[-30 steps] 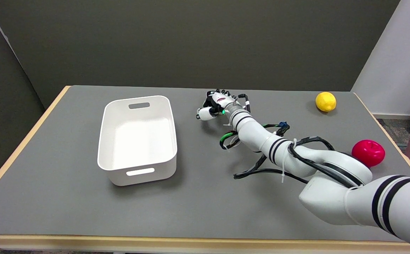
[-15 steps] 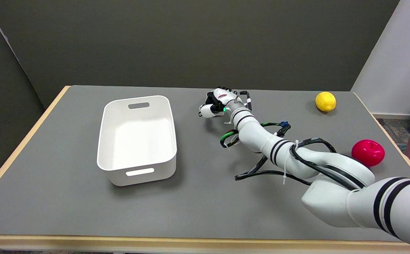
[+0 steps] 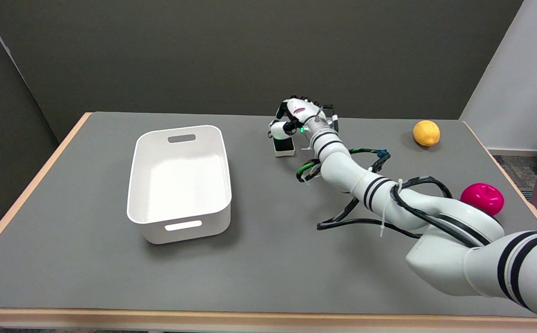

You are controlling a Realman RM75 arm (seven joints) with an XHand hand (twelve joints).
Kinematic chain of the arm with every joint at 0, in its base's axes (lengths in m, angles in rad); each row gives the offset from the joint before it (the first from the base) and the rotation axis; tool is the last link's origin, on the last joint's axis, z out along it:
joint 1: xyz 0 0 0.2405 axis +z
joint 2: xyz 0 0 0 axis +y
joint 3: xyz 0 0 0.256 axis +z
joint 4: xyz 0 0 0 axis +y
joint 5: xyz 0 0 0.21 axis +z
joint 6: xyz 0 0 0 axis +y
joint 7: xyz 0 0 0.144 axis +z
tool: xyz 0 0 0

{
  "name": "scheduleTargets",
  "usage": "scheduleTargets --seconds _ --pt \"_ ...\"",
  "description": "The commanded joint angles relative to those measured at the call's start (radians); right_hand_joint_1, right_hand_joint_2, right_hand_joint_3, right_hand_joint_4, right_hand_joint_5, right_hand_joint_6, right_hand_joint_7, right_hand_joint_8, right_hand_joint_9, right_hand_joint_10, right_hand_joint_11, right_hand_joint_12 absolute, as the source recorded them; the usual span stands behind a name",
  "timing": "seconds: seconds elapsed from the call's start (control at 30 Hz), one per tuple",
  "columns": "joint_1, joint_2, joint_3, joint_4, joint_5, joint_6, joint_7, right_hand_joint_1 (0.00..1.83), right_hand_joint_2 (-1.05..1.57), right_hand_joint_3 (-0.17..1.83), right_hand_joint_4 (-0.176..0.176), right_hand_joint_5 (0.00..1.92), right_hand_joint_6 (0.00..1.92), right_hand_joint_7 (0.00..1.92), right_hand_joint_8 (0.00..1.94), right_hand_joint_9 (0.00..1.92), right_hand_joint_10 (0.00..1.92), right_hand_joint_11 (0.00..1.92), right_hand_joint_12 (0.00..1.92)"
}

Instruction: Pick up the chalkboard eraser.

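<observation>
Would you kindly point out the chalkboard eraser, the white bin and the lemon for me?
chalkboard eraser (image 3: 283,145): head view, on its dark face below the right hand.
white bin (image 3: 179,226): head view, on its near wall, at the handle slot.
lemon (image 3: 426,132): head view, on the middle of the fruit.

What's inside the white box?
Nothing that can be seen. The white box shows a bare white floor and walls with handle slots. Its near wall covers a thin strip of the floor right behind it, so that little bit stays unseen.
</observation>
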Motion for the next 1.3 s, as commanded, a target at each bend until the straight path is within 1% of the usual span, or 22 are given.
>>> scheduleTargets --seconds 0.03,0.1,0.13,0.2,0.27,0.4,0.47,0.6,0.7,0.73,0.77,0.83,1.03,1.07,1.1,1.13,1.17,1.27,1.3 --pt "-0.022 0.049 -0.003 0.056 -0.020 0.007 0.006 0.56 0.82 0.98 -0.066 0.43 0.87 0.32 0.36 0.30 0.87 0.04 1.17" --pt "-0.022 0.046 -0.005 0.035 -0.013 -0.015 0.006 0.51 0.76 0.99 -0.010 0.33 0.67 0.27 0.34 0.19 0.77 0.01 1.12" --pt "-0.021 0.042 -0.006 0.021 -0.013 -0.026 0.006 0.51 0.74 0.99 0.000 0.31 0.62 0.25 0.34 0.16 0.75 0.00 1.10" --pt "-0.016 0.030 -0.008 -0.014 -0.013 -0.042 0.006 0.51 0.72 0.99 -0.001 0.27 0.57 0.23 0.35 0.13 0.72 0.00 1.06" --pt "-0.017 0.014 -0.008 -0.042 -0.013 -0.040 0.005 0.54 0.68 0.99 -0.012 0.17 0.45 0.19 0.34 0.07 0.68 0.00 1.00" --pt "-0.023 -0.011 -0.008 -0.090 -0.020 -0.004 -0.002 0.59 0.64 0.97 -0.063 0.07 0.31 0.14 0.37 0.01 0.67 0.00 0.94" --pt "-0.022 -0.023 -0.009 -0.118 -0.020 0.011 -0.002 0.60 0.69 0.88 -0.075 0.05 0.28 0.17 0.31 0.01 0.67 0.00 0.89" --pt "-0.016 -0.038 -0.009 -0.160 -0.013 0.015 -0.003 0.61 0.68 0.82 -0.098 0.00 0.25 0.17 0.30 0.00 0.68 0.00 0.90" --pt "-0.014 -0.049 -0.009 -0.176 -0.012 0.034 -0.006 0.59 0.65 0.90 -0.114 0.00 0.17 0.15 0.41 0.00 0.69 0.00 0.92" --pt "-0.015 -0.051 -0.009 -0.177 -0.011 0.039 -0.015 0.59 0.64 0.90 -0.117 0.00 0.16 0.15 0.42 0.00 0.69 0.00 0.92" --pt "-0.016 -0.057 -0.009 -0.177 -0.010 0.046 -0.035 0.58 0.64 0.89 -0.124 0.00 0.14 0.16 0.43 0.00 0.69 0.00 0.93" --pt "-0.013 -0.063 -0.007 -0.177 -0.005 0.052 -0.060 0.54 0.68 0.77 -0.152 0.00 0.06 0.23 0.45 0.00 0.71 0.00 0.95" --pt "0.002 -0.073 -0.009 -0.164 0.040 0.058 -0.118 0.50 0.67 0.74 -0.160 0.00 0.01 0.33 0.60 0.01 0.80 0.00 0.97" --pt "0.003 -0.074 -0.009 -0.160 0.040 0.058 -0.122 0.49 0.65 0.77 -0.161 0.00 0.01 0.33 0.63 0.03 0.79 0.00 0.98" --pt "0.005 -0.075 -0.009 -0.157 0.040 0.058 -0.123 0.48 0.61 0.85 -0.164 0.00 0.00 0.34 0.68 0.05 0.78 0.00 0.98" --pt "0.007 -0.077 -0.010 -0.152 0.039 0.058 -0.123 0.48 0.60 0.87 -0.165 0.00 0.00 0.34 0.71 0.06 0.78 0.00 0.98" --pt "0.008 -0.078 -0.011 -0.148 0.038 0.058 -0.123 0.48 0.60 0.86 -0.165 0.00 0.00 0.35 0.72 0.07 0.78 0.00 0.98" --pt "0.011 -0.079 -0.012 -0.136 0.030 0.058 -0.123 0.50 0.68 0.74 -0.166 0.00 0.00 0.36 0.78 0.07 0.84 0.00 0.97" --pt "0.013 -0.079 -0.013 -0.133 0.030 0.058 -0.124 0.50 0.68 0.74 -0.167 0.00 0.00 0.36 0.81 0.08 0.85 0.00 0.96"
